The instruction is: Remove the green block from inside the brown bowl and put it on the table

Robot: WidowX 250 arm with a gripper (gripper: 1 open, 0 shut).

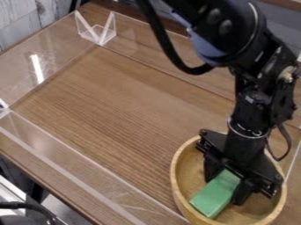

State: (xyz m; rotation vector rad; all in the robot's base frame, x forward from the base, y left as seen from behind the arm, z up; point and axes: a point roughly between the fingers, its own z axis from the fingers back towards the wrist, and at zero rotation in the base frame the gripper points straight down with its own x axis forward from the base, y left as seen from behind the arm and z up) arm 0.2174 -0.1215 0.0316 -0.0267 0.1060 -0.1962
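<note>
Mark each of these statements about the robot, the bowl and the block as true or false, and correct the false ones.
1. The green block is inside the brown bowl. True.
2. The gripper is black. True.
3. The bowl is upside down on the table. False: it stands upright, its opening facing up.
4. The block already lies on the bare tabletop. False: it is in the bowl, at the gripper.
5. The robot arm reaches in from the top of the picture. True.
6. The gripper is high above the bowl, well away from the block. False: it is down at the bowl, with its fingers at the block.
</note>
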